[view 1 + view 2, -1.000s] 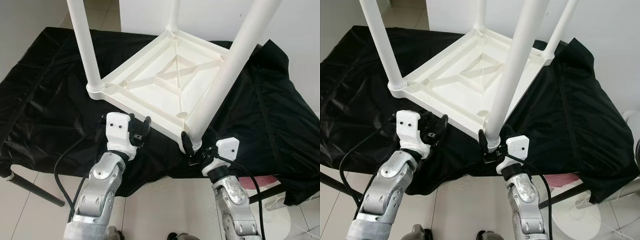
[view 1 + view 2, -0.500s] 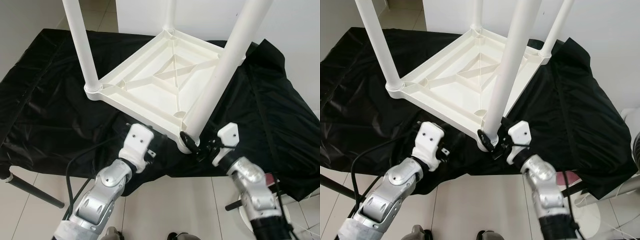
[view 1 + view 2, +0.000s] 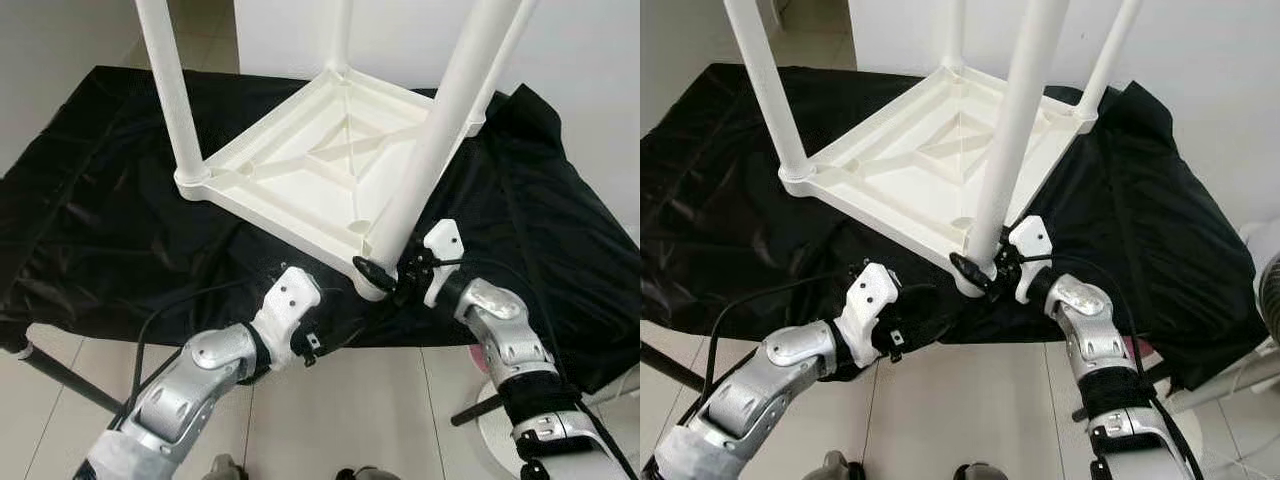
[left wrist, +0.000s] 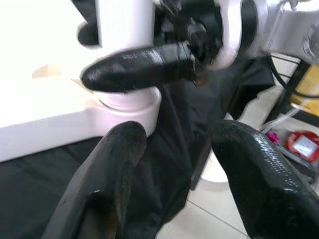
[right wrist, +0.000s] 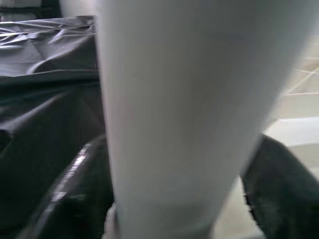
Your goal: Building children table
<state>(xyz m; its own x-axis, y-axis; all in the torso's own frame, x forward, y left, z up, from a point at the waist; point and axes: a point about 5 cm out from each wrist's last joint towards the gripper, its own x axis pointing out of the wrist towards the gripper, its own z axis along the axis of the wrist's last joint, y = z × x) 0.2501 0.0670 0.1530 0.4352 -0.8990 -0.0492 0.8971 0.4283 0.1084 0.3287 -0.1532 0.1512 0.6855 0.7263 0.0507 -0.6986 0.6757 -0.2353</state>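
Observation:
A white children's table (image 3: 300,170) lies upside down on a black cloth, its legs pointing up. My right gripper (image 3: 382,272) is shut on the base of the near leg (image 3: 430,150). One black finger (image 4: 139,67) crosses the front of that leg base (image 4: 127,97). The leg (image 5: 174,114) sits between the dark fingers (image 5: 65,199) in the right wrist view. My left gripper (image 3: 315,342) hangs at the cloth's front edge just left of that corner. Its fingers (image 4: 107,184) are open with nothing between them.
The black cloth (image 3: 90,200) covers the whole worktable and drapes over its front edge. A black stand leg (image 3: 60,375) slants over the tiled floor at the left. A white wall stands behind. A red object (image 4: 301,144) lies on the floor at the right.
My left gripper drew back from the table's front rim and moved right, in front of the near corner. My right wrist turned to the leg's right side, still on the leg base.

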